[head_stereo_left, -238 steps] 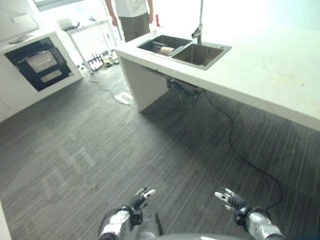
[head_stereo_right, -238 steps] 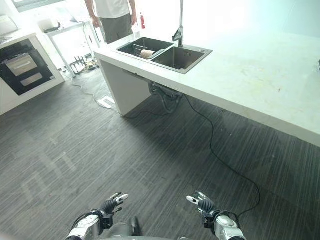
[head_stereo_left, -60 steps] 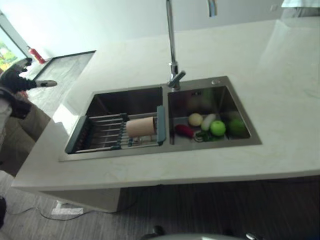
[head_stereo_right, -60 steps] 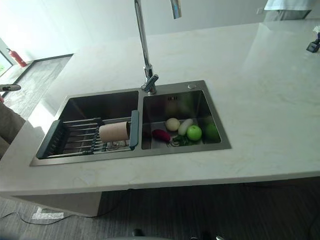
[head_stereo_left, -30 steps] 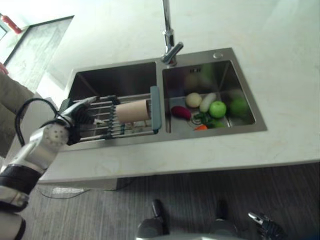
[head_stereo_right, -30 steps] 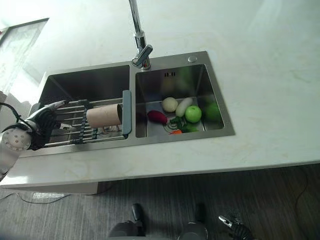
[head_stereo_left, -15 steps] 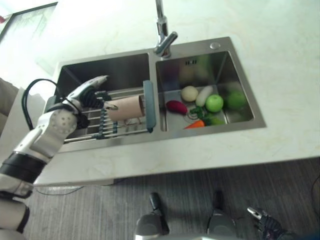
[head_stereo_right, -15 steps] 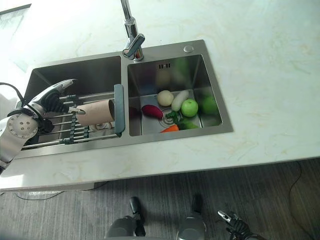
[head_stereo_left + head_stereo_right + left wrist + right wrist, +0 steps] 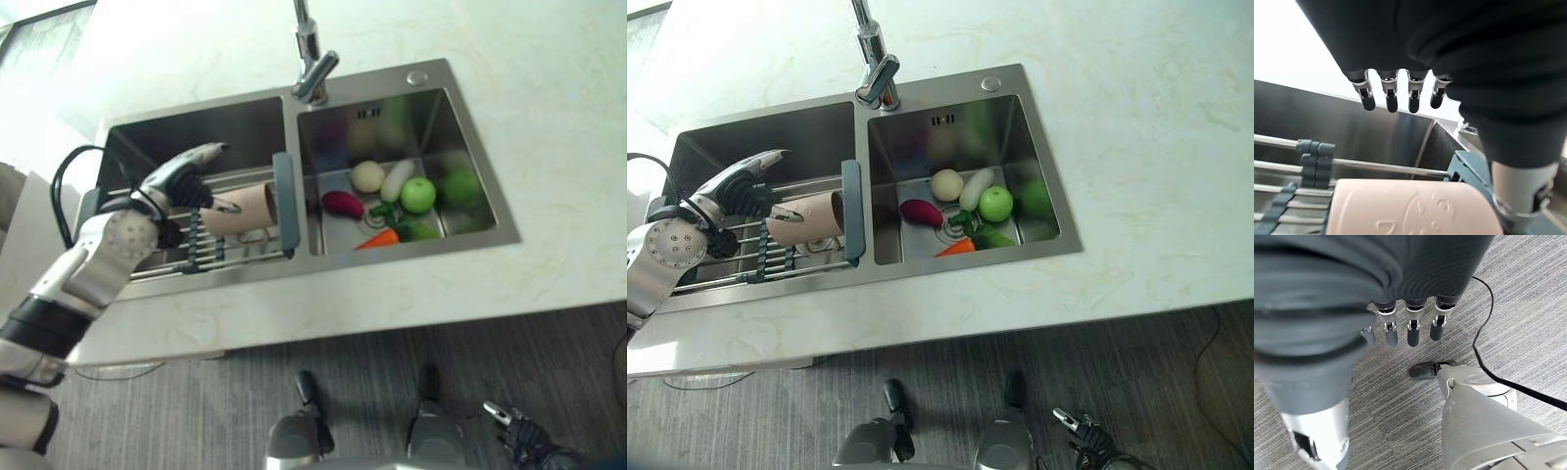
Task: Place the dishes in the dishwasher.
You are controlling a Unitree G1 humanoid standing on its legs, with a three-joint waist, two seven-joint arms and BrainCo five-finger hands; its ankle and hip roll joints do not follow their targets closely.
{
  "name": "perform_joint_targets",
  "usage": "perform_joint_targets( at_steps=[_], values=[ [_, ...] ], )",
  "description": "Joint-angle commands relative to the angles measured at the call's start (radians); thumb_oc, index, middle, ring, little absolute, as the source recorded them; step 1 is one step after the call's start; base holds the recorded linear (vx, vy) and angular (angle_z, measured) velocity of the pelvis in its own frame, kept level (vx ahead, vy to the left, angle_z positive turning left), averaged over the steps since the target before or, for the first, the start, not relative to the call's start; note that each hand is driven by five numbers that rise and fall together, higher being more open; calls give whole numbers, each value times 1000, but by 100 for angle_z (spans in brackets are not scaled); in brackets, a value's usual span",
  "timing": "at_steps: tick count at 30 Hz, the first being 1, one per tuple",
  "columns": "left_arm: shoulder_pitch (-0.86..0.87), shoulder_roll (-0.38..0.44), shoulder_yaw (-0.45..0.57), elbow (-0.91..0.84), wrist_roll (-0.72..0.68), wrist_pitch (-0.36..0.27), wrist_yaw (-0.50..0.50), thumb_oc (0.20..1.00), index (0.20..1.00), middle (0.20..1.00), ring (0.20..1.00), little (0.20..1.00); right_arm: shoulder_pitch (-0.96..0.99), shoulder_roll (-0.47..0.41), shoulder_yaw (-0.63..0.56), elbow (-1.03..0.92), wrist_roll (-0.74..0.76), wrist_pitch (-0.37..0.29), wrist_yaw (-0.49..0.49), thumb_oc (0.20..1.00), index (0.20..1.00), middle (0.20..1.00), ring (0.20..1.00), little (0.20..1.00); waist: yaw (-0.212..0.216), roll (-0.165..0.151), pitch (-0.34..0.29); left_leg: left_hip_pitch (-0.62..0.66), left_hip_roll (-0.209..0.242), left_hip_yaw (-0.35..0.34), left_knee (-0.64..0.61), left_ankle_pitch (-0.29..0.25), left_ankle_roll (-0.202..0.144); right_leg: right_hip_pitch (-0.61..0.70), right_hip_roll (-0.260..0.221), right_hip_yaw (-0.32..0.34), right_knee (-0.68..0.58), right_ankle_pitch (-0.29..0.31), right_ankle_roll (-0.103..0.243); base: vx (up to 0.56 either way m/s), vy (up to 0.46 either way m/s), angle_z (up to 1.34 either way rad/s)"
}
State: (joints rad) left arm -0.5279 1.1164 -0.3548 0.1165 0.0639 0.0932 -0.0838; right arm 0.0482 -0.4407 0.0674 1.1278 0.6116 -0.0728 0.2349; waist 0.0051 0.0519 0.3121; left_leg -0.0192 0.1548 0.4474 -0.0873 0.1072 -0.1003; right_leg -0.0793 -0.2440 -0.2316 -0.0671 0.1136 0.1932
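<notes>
A pale pink cup point(image 9: 250, 206) lies on its side on a wire drying rack point(image 9: 214, 258) that spans the left basin of the steel sink point(image 9: 201, 127). My left hand point(image 9: 179, 186) is at the cup's closed end, its fingers point(image 9: 1390, 95) straight and stretched above the cup point(image 9: 1410, 210), the thumb point(image 9: 1520, 196) low beside it. Nothing is curled round the cup. My right hand point(image 9: 517, 434) hangs low over the floor with relaxed fingers point(image 9: 1411, 328) and holds nothing.
The right basin holds a green apple point(image 9: 418, 194), a white onion point(image 9: 367, 176), a purple eggplant point(image 9: 342, 203), a carrot point(image 9: 377, 239) and other vegetables. A tall faucet point(image 9: 312, 73) stands behind the divider. Pale countertop point(image 9: 549, 108) surrounds the sink; grey striped floor point(image 9: 196, 411) lies below.
My left hand has reached along the rack from its left end to the cup and now hovers over it. The camera has shifted a little; cup and vegetables stay put.
</notes>
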Motion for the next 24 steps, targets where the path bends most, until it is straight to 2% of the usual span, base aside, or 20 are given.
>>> perform_joint_targets(
  at_steps=[1,13,24],
  values=[
    [-86,-8,12,28,36,5,6,1000,1000,1000,1000,1000,-30,-25,-5,-19,55,0,0,1000,1000,1000,1000,1000,16,2,-5,-58,21,-44,46,-30,-30,-58,-96,-149,109,-5,69,0,0,0],
    [-34,-54,10,28,72,18,1,1000,1000,1000,1000,1000,-44,-19,-1,-20,71,-9,-8,1000,1000,1000,1000,1000,25,3,11,-70,23,-46,54,-32,-29,-67,-104,-158,116,-6,69,0,0,0],
    [-49,-93,-51,108,94,9,18,1000,1000,1000,1000,1000,-71,-25,23,-42,83,-7,-28,1000,1000,1000,1000,1000,16,-5,30,-87,34,-43,62,-28,-33,-89,-105,-157,126,-4,69,-1,1,0]
  ],
)
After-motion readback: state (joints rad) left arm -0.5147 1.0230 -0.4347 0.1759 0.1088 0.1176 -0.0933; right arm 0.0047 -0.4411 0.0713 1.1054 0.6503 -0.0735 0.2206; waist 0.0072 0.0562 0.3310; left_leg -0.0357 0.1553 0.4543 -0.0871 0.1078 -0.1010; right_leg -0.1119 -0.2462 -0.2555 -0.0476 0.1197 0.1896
